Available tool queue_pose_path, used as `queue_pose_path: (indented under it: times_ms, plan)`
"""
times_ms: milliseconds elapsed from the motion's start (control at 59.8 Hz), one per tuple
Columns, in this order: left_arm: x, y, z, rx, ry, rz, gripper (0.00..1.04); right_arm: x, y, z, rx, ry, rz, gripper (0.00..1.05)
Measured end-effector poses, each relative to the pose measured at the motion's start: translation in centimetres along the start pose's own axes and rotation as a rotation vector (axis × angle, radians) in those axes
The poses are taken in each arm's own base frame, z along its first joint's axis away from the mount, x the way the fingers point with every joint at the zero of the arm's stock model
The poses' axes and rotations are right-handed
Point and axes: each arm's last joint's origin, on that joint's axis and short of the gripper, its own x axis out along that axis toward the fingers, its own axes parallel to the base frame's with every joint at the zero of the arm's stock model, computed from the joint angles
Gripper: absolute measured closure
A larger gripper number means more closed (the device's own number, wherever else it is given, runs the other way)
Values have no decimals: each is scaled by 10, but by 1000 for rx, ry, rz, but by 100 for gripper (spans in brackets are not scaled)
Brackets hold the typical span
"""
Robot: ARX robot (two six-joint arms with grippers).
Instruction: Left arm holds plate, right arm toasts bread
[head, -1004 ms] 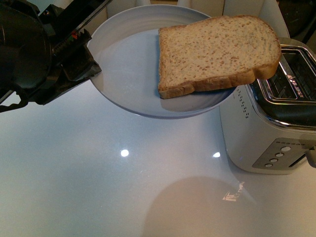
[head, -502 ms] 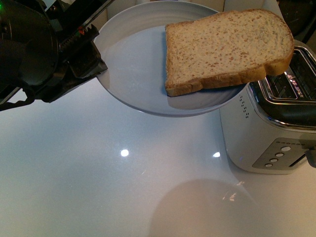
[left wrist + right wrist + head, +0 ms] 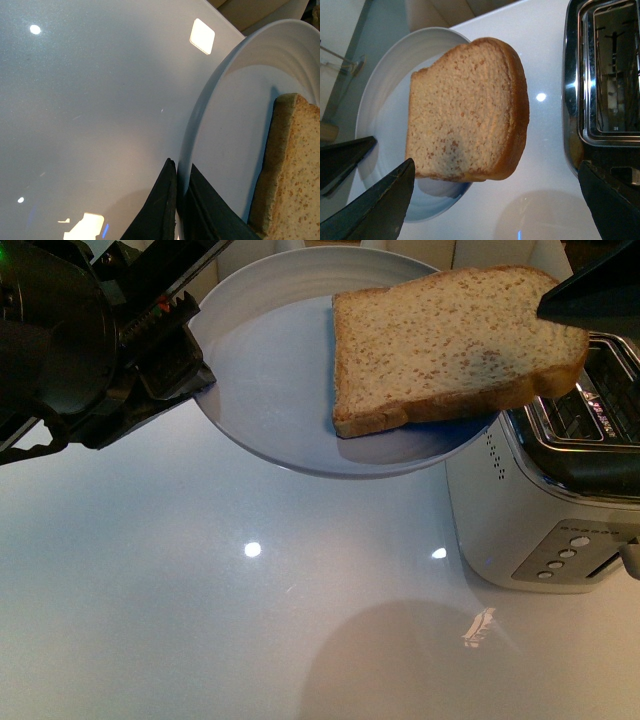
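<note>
Arriving beside bread (image 3: 455, 345): right gripper (image 3: 496, 167)

There was one plate (image 3: 260, 390), bearing one bread slice (image 3: 450, 340). One toaster (image 3: 500, 510) stood at three o'clock, showing four round buttons (image 3: 567, 553).

Bread (image 3: 467, 110) on plate (image 3: 384, 95) beside toaster (image 3: 573, 75)

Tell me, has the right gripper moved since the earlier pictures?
Yes. The right gripper has come into the front view at top right, above the toaster.
</note>
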Motion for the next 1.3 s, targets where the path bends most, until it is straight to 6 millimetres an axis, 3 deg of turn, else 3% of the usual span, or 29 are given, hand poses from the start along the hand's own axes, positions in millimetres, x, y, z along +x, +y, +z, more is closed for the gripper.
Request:
queue_pose_path:
  times_ms: [184, 552, 820, 1054, 1305]
  plan:
    - [0, 0, 0, -1, 3, -2, 102, 20, -2, -5, 58, 23, -11, 9]
    - [0, -1, 0, -16, 6, -15, 102, 23, 5, -4, 107, 7, 13, 65]
    - [0, -2, 1, -18, 4, -30, 102, 6, 6, 9, 119, -49, 51, 101]
    - [0, -3, 1, -18, 2, -38, 102, -21, 7, 34, 108, -165, 62, 101]
    - [0, -3, 1, -19, 2, -38, 102, -56, 5, 78, -41, -429, -99, 101]
